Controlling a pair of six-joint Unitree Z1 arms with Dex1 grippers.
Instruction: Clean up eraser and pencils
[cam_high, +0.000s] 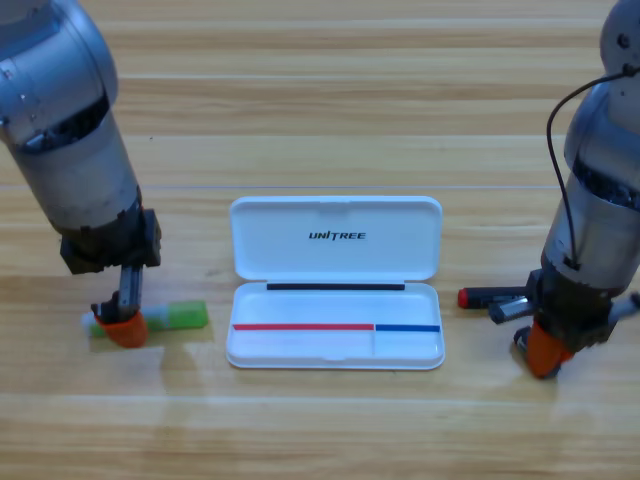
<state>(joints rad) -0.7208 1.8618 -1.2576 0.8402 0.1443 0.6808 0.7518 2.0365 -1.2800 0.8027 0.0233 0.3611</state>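
A green eraser (178, 317) with a white end lies flat on the table, left of the open white case (335, 262). My left gripper (126, 328) points down on the eraser's left end and hides part of it. One of the pencils (492, 297), with a red tip and a black middle, lies right of the case and points toward it. Its right end runs under my right gripper (545, 350), which points down at the table just below and right of it.
The case lies open at the table's middle, with its lid (335, 215) toward the back and its shallow tray (400, 347) toward the front. The left arm's grey body (70, 140) and the right arm's body (600, 200) stand over the table's two sides.
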